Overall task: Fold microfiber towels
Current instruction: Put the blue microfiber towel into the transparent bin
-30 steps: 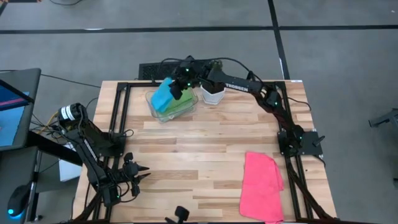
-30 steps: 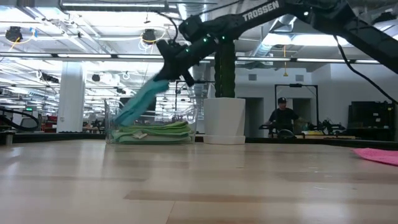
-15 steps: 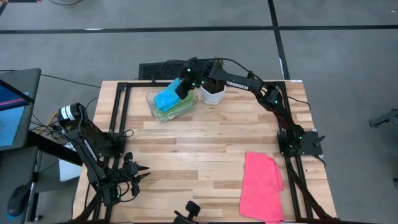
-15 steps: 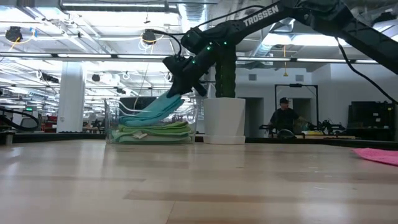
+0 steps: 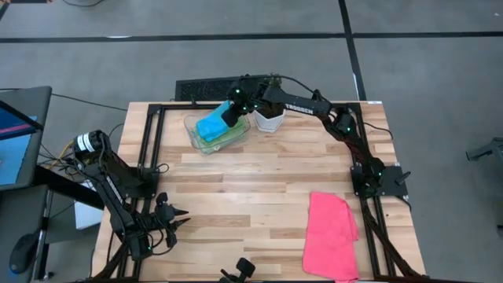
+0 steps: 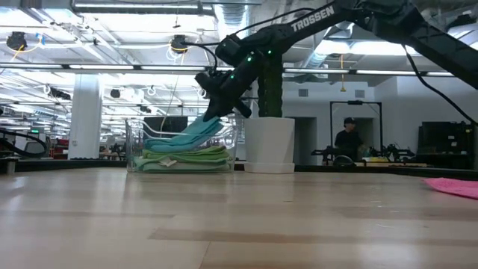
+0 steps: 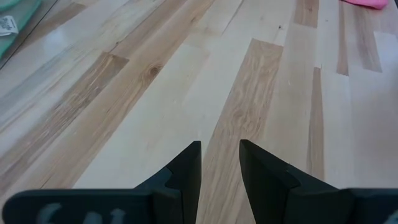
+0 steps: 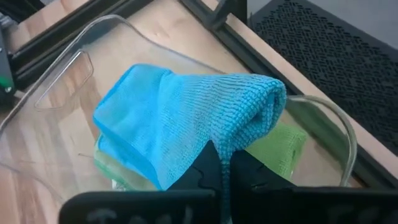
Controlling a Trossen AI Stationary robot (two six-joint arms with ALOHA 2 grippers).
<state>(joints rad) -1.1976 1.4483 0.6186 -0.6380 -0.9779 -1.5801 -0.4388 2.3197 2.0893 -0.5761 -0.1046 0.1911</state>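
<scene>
From above, the right arm reaches across the far side of the table [image 5: 259, 181], and its right gripper [image 5: 229, 115] sits over the clear tray [image 5: 191, 130] near the far edge. The jaws are closed on a blue towel [image 5: 210, 126], which lies on top of the green towels [image 5: 230, 135] stacked in the tray. A white pot [image 5: 269, 119] stands just beside the tray. A pink towel [image 5: 330, 236] lies loosely folded on the wood near the right front corner, well apart from the tray. The left gripper [image 5: 178, 217] waits low over the table at the left front, away from all the towels

At table height, the right gripper [image 6: 214, 99] hangs over the tray [image 6: 134, 146], pinching the raised end of the blue towel [image 6: 183, 137]; the rest of it slopes down onto the green towels [image 6: 187, 158]. The white pot [image 6: 269, 146] is beside the tray, and an edge of the pink towel [image 6: 454, 187] shows at the right. A person [image 6: 349, 140] stands far back in the room

In the left wrist view, the left gripper [image 7: 220, 165] hovers over bare wood, its jaws a little apart and holding nothing

In the right wrist view, the right gripper [image 8: 225, 168] has its jaws closed on a fold of the blue towel [image 8: 186, 115], which rests on the green towels [image 8: 277, 146] inside the tray [image 8: 68, 68]
</scene>
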